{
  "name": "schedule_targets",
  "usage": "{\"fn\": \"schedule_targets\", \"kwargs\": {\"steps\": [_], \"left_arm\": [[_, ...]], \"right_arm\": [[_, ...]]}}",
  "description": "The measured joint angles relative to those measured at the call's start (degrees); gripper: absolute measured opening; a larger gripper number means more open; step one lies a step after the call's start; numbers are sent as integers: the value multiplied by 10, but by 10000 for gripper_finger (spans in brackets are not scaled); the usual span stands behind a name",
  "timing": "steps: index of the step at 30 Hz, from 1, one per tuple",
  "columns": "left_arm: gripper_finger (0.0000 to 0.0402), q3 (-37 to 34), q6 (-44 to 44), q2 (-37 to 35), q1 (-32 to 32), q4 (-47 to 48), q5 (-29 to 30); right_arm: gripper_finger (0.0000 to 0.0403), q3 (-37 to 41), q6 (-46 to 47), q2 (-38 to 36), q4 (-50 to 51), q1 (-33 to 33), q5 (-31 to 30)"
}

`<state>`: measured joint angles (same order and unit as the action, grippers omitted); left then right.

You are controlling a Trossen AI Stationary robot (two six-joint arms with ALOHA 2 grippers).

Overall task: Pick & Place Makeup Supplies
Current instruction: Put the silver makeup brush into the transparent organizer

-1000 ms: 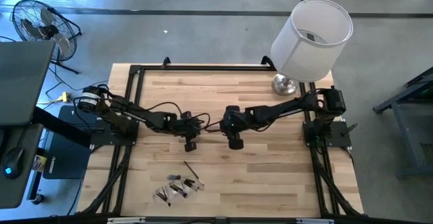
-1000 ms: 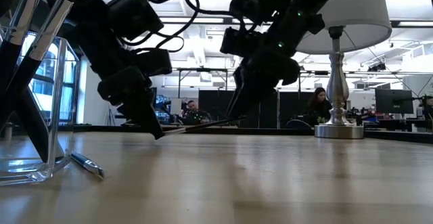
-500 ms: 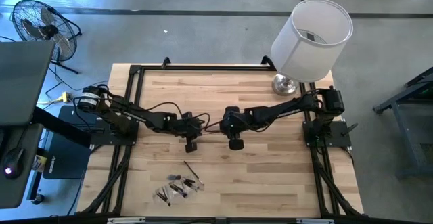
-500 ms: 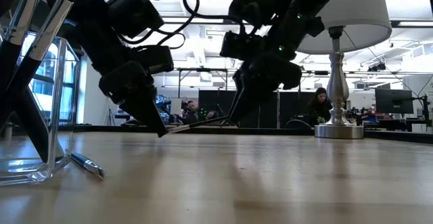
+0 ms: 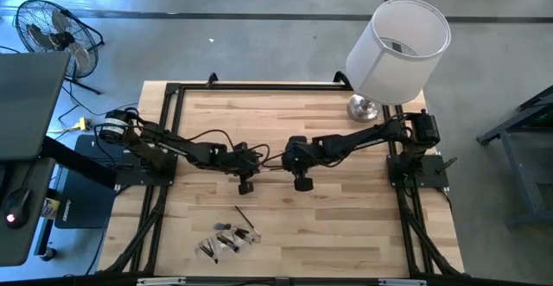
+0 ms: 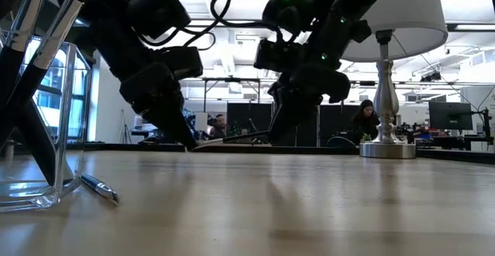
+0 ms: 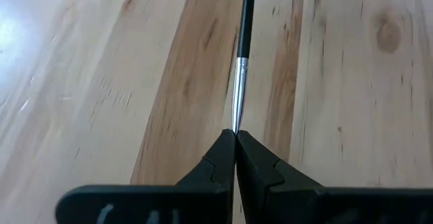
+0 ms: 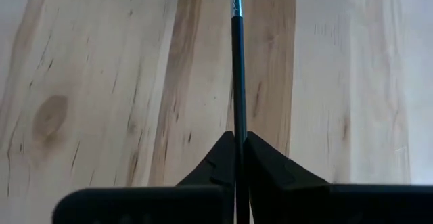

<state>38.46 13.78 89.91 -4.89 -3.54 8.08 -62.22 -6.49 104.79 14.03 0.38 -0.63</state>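
A: Mid-bench, both arms meeting. Left gripper [image 7: 235, 139] clenched on the silver ferrule end of one brush [image 7: 241, 61]. Right gripper [image 8: 237, 143] clamped on the dark handle of the same brush [image 8: 237, 68]. Held by both at once, looks like a handover.

B: Brush position?

A: Bridging the two grippers in the high view, left gripper [image 5: 244, 182] and right gripper [image 5: 301, 181] close together, brush just off the bench [image 5: 346, 217] and roughly level in the low view [image 6: 232, 141]. Rest of the brushes [image 5: 229, 237] mostly standing in a clear holder near the front edge, well apart from the arms. Clear holder [image 6: 35, 132] at the low view's near left with a few dark handles standing in it, one pencil-like piece [image 6: 99, 187] lying beside it.

B: Risks?

A: Double grip on a thin stick. Any arm motion before one side lets go means bending, snapping or twisting the brush out of a grip. Left fingers [image 7: 216, 160] pinching right at the tip, so little purchase, likely slip if pulled sideways. Release too early by both: drop onto the bench, roll away. Right grip partway along the handle, but brush may still droop or pivot once carried alone. Lamp [image 5: 393, 48] at the back right, no threat here.
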Motion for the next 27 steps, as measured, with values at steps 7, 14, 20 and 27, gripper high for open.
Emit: {"fn": "schedule_targets", "kwargs": {"steps": [7, 14, 20, 27], "left_arm": [[1, 0, 0, 0, 0, 1, -2], [46, 0, -20, 0, 0, 1, 11], [113, 0, -21, -4, 0, 3, 50], [142, 0, -128, -100, 18, 12, 167]], "right_arm": [[8, 0, 2, 0, 1, 0, -9], [8, 0, 6, 0, 7, 0, -12], [8, 1, 35, 0, 31, -6, -26], [8, 19, 115, -17, 101, -19, -24]]}}
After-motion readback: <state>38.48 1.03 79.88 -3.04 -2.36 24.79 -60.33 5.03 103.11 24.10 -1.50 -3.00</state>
